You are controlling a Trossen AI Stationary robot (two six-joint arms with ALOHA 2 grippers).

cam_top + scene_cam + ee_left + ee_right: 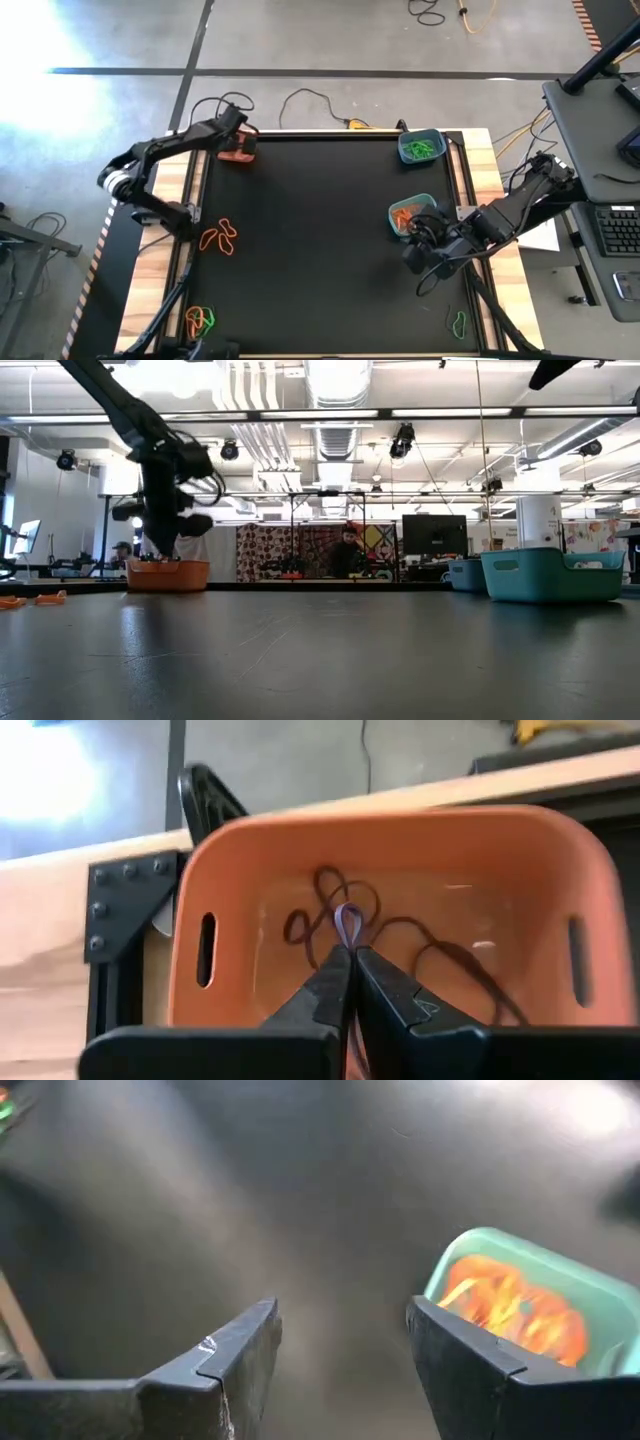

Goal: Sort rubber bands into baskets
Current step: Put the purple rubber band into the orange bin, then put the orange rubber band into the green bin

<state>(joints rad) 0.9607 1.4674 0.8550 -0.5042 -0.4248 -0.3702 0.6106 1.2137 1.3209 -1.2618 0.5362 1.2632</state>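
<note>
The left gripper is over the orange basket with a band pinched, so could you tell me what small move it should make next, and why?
Probably open the jaws. The left gripper is shut on a purple rubber band directly above the orange basket, where dark bands already lie, so releasing should drop it in.

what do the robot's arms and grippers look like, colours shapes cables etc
Both arms are dark, near black, built of jointed segments with thin black cables looping alongside. The left arm has a pale silvery joint near its base. The left gripper has two slim, dark, wedge-shaped fingers tapering to narrow tips. The right gripper has broader, flat dark fingers with angled ends.
</note>
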